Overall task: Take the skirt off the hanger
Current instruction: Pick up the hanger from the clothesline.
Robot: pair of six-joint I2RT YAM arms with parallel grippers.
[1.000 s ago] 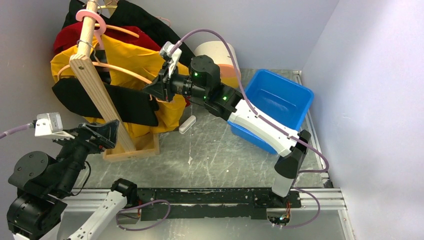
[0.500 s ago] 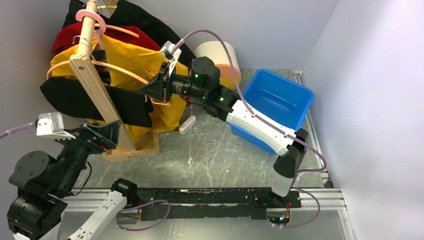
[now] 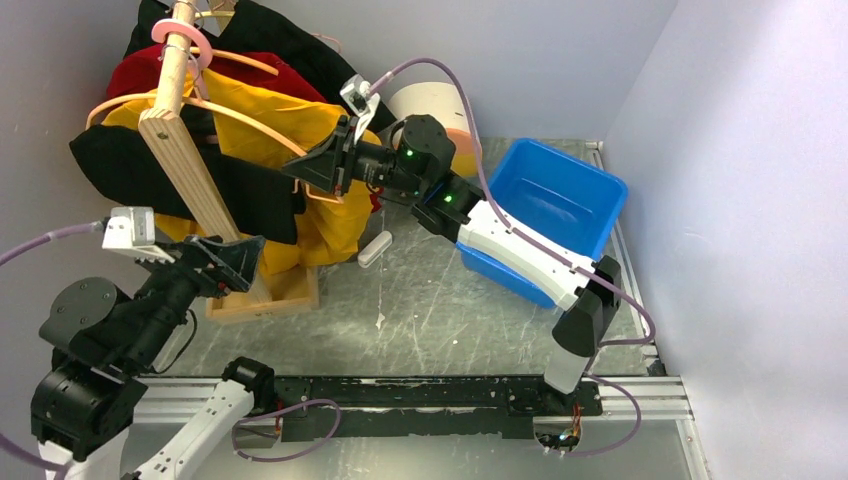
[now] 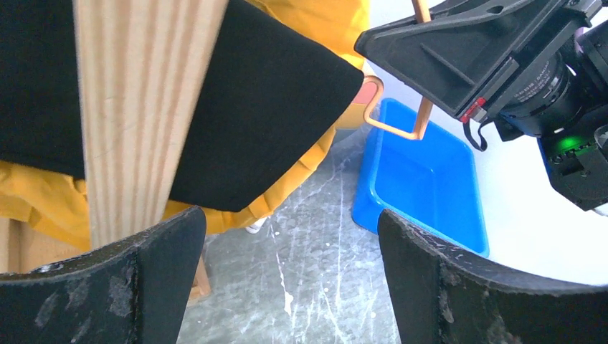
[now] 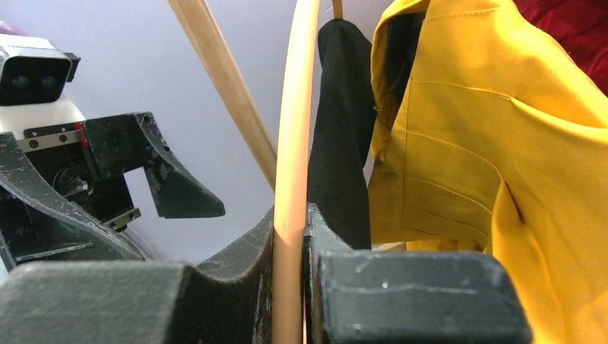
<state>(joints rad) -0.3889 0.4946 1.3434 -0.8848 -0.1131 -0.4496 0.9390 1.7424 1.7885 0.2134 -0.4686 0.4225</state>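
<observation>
A black skirt (image 3: 180, 175) (image 4: 251, 107) (image 5: 340, 143) hangs on a peach plastic hanger (image 3: 250, 122) (image 5: 294, 143) at the wooden rack (image 3: 195, 170). My right gripper (image 3: 325, 165) (image 5: 290, 244) is shut on the hanger's right end, its jaws pressed on the thin bar. In the left wrist view that bent hanger end (image 4: 394, 129) sticks out below the right gripper's fingers (image 4: 459, 50). My left gripper (image 3: 235, 262) (image 4: 290, 279) stands open and holds nothing, high beside the rack's post (image 4: 136, 107), level with the skirt.
A yellow garment (image 3: 300, 120) (image 5: 466, 143), a red one (image 3: 250, 70) and a black one hang behind on the same rack. A blue bin (image 3: 560, 200) (image 4: 423, 186) sits at the right. A white roll (image 3: 430, 100) stands at the back and a small white object (image 3: 375, 248) lies on the table.
My right gripper has tightened on the hanger and turned it, swinging the black skirt left along the rack. The left arm has moved right toward the rack's post.
</observation>
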